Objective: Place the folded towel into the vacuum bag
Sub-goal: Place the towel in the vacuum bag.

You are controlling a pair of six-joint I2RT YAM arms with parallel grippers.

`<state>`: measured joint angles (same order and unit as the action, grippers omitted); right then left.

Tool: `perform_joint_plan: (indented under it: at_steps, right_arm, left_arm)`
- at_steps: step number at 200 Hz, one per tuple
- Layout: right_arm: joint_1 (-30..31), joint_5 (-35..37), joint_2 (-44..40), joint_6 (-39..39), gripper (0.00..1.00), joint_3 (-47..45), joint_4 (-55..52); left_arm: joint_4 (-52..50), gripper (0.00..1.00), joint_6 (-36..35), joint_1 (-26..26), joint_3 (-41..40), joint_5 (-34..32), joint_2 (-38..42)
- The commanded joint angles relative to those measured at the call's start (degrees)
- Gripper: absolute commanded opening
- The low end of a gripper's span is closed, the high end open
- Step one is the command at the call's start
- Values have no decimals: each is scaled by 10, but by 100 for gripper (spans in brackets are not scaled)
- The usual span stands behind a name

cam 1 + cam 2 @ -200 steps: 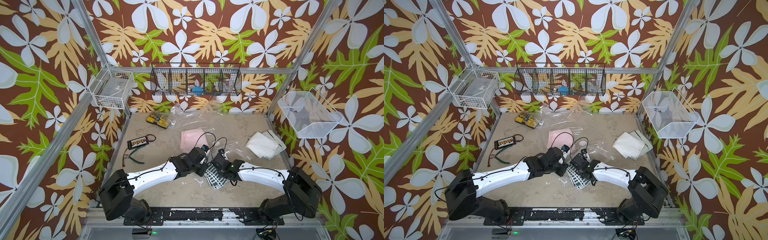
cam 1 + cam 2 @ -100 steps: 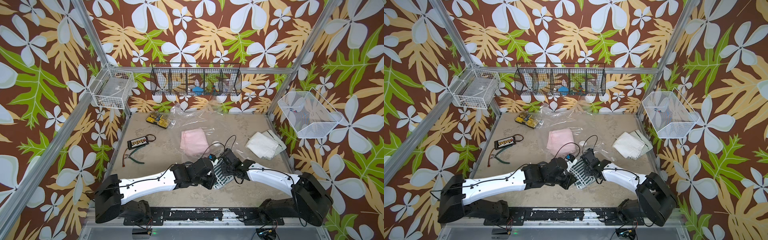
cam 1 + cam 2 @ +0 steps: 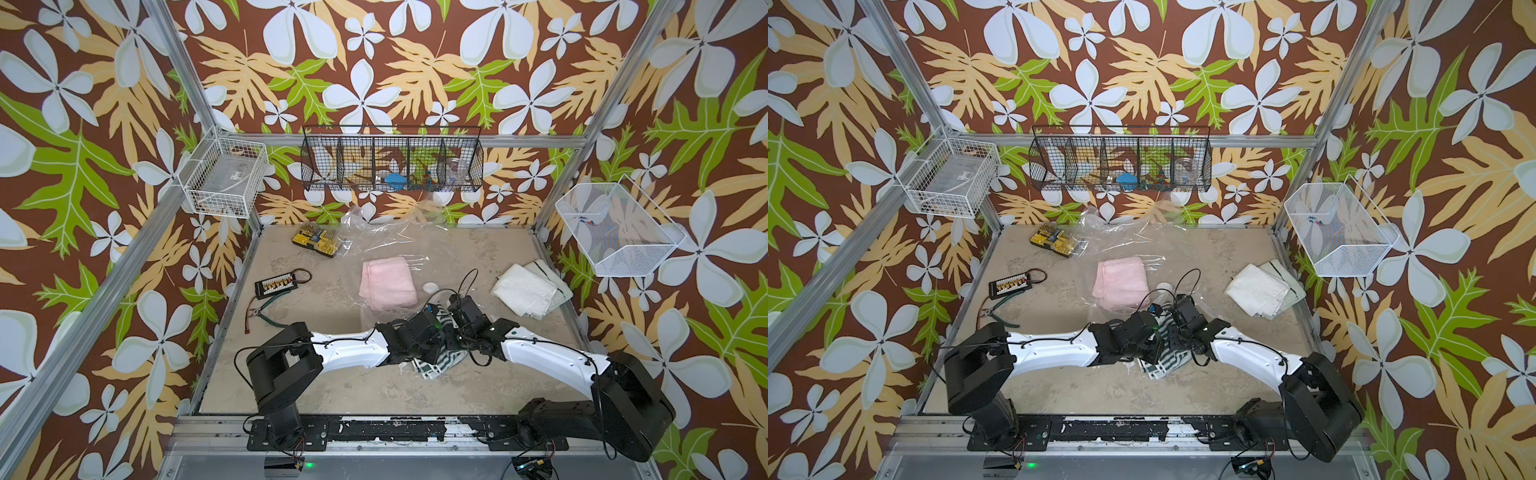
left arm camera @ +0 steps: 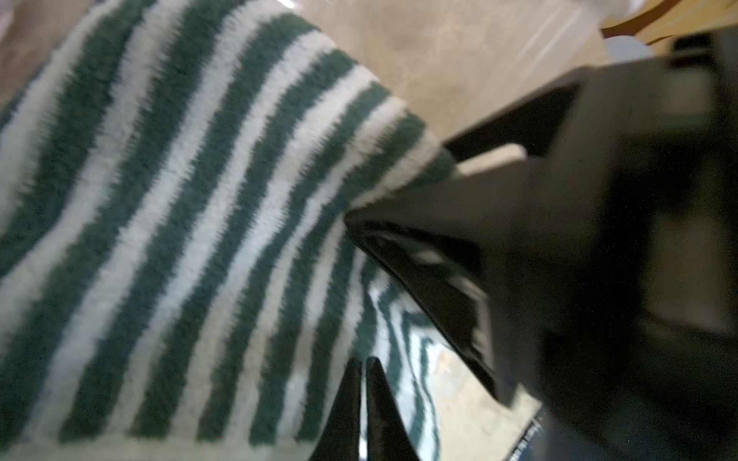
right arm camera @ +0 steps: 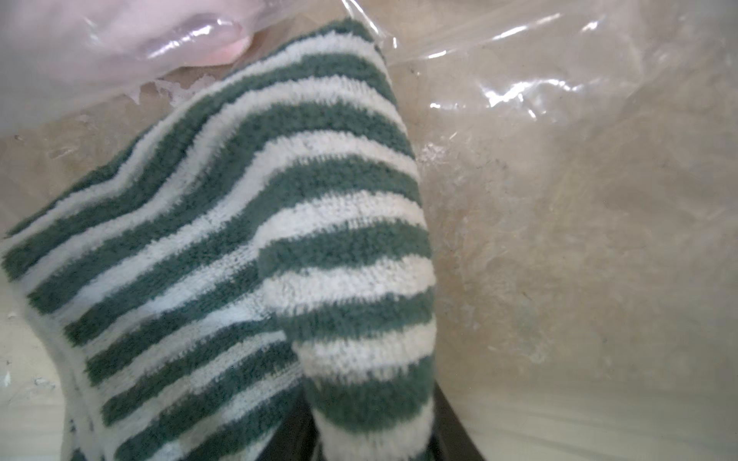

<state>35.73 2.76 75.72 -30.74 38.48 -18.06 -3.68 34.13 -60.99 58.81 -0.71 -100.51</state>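
**Left wrist view:** A green-and-white striped folded terry towel (image 4: 191, 207) fills the frame, blurred. The left gripper (image 4: 364, 403) has its fingertips pressed together. Whether thin film is pinched between them, cannot tell. The right gripper (image 4: 399, 183) is just beside it, jaws partly open and opening around the towel's fold.

**Right wrist view:** The towel (image 5: 279, 239) lies in a fold between the right jaws. Its far end touches the edge of the large crinkly clear plastic vacuum bag (image 5: 559, 119). A pink folded towel (image 5: 120, 44) lies under the film. Whether the striped end is past the mouth, cannot tell.

**Top views:** In both, the striped towel (image 3: 440, 363) sits near-centre on the sandy tabletop (image 3: 332, 386), mostly hidden under the two grippers. The bag (image 3: 395, 241) runs from the far wall toward the centre. Its round white valve cap (image 3: 431, 286) is just right of the pink towel. White folded cloths (image 3: 525, 291) lie right, well apart.

**Risks:**
- Not clamped, the towel may unfold.
- Slick film may slide or bunch when pushed, closing the mouth.
- With the right jaws opening, the towel may end up short of the bag.
- The grippers are close enough to knock each other.

**Versus a second ago:** The left gripper sits slightly farther right and the left arm reaches further across. The pink towel is still under the film. The striped towel has barely moved.
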Motion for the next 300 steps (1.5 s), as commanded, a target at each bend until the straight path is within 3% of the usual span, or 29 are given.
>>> perform_joint_plan:
  at_steps: [1, 23, 54, 69, 88, 99, 125, 142, 163, 183, 194, 247, 300]
  right_arm:
    - [0, -20, -15, 8, 48, 1, -9]
    - [-3, -19, -54, 4, 54, -7, -41]
    - [-13, -58, -95, -11, 53, -37, -38]
    - [-13, -68, -96, -20, 44, -44, -19]
    - [-12, -122, -92, -33, 19, -38, 11]
    - [0, -147, -102, -49, 10, -34, 31]
    - [39, -138, -126, -74, 6, -15, 25]
    - [59, -156, -110, -92, 6, -54, 61]
    - [67, -135, -56, -99, 9, -116, 98]
    - [67, -98, -19, -93, 21, -130, 97]
    - [68, -84, -15, -91, 30, -130, 94]
    - [70, -32, -13, -62, 51, -118, 57]
    - [110, 18, 8, -61, 72, -104, 45]
  left_arm:
    - [-7, 8, -20, 5, 7, -35, -34]
    - [7, 6, -13, 5, -15, -19, -45]
    - [18, 5, -10, 6, -36, -23, -40]
    - [24, 5, -11, 7, -34, -15, -47]
    - [34, 5, -16, 6, -29, -5, -54]
    - [38, 4, -20, 6, -25, 0, -60]
    - [53, 3, -24, 8, -25, 7, -69]
    - [64, 3, -22, 12, -28, 15, -63]
    - [62, 4, -26, 14, -27, 19, -48]
    - [52, 5, -34, 14, -32, 25, -30]
    - [38, 5, -38, 15, -31, 29, -19]
    - [-79, 7, -47, 15, -26, 15, 114]
    - [-195, 21, -100, 20, -1, -45, 177]
